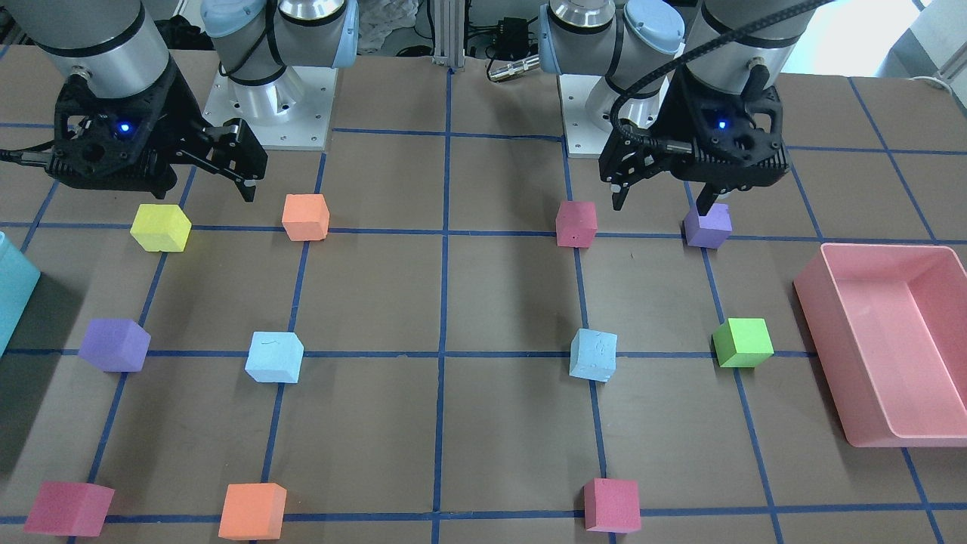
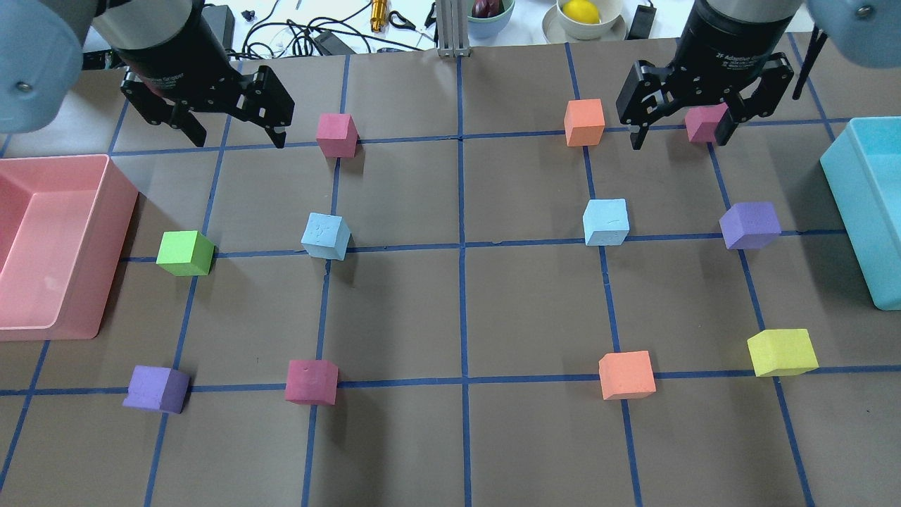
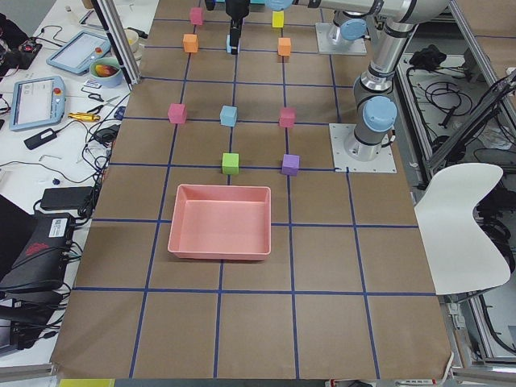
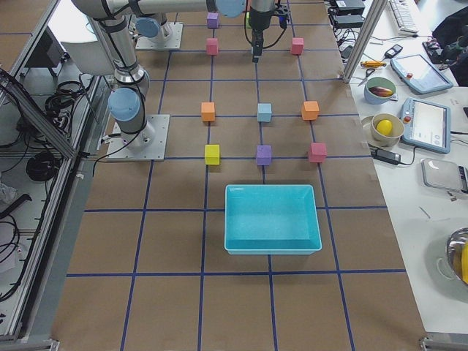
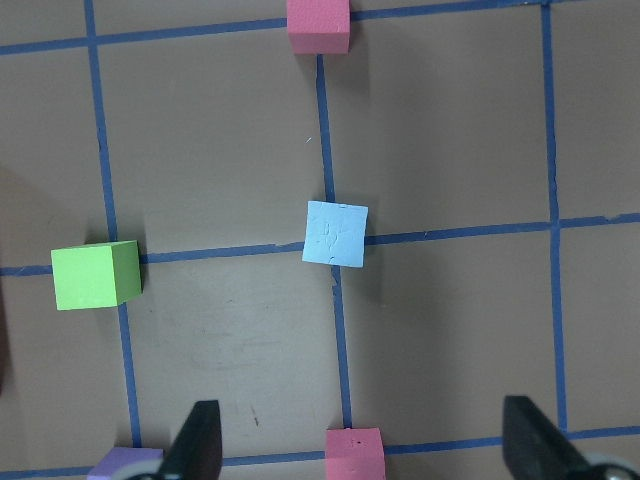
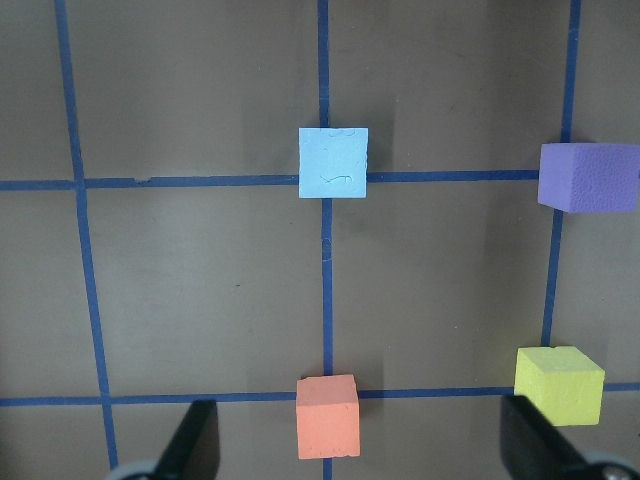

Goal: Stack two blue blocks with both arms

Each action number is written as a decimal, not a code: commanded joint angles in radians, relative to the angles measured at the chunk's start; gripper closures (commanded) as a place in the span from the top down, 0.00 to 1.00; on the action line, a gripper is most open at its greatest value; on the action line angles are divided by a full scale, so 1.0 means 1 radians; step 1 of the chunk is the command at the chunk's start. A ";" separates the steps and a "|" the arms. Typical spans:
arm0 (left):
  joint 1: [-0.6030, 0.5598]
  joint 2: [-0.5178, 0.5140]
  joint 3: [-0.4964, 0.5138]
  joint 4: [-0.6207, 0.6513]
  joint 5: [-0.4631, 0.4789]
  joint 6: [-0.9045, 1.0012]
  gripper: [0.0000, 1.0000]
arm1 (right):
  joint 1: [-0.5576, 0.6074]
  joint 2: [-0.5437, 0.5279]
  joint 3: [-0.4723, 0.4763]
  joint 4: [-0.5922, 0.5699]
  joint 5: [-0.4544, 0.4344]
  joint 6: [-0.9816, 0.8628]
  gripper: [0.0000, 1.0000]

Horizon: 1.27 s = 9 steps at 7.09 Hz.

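Two pale blue blocks lie apart on the brown table. One (image 2: 326,236) is on the left half, also seen in the left wrist view (image 5: 336,233) and the front view (image 1: 593,353). The other (image 2: 606,221) is on the right half, also seen in the right wrist view (image 6: 333,162) and the front view (image 1: 274,357). My left gripper (image 2: 236,137) (image 1: 662,202) hangs open and empty above the table, beyond its block. My right gripper (image 2: 679,134) (image 1: 200,181) is open and empty too, beyond its block. Neither touches a block.
A pink bin (image 2: 105,246) stands at the left edge, a teal bin (image 2: 845,211) at the right. Other cubes sit on the grid crossings: green (image 2: 185,253), purple (image 2: 750,225) (image 2: 156,389), pink (image 2: 336,135) (image 2: 312,382), orange (image 2: 584,122) (image 2: 626,374), yellow (image 2: 781,351).
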 commanded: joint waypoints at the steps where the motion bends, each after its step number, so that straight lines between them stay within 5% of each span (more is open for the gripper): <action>1: 0.003 -0.053 -0.094 0.091 -0.002 0.004 1.00 | 0.000 0.000 0.002 0.003 -0.002 0.000 1.00; 4: 0.004 -0.128 -0.328 0.422 0.002 0.011 1.00 | 0.000 0.023 0.005 -0.009 0.002 -0.002 1.00; 7: 0.003 -0.238 -0.367 0.533 0.001 0.008 1.00 | -0.023 0.130 0.007 -0.023 0.000 -0.006 1.00; 9: 0.003 -0.313 -0.372 0.611 0.001 0.005 1.00 | -0.024 0.291 0.008 -0.232 -0.006 -0.003 1.00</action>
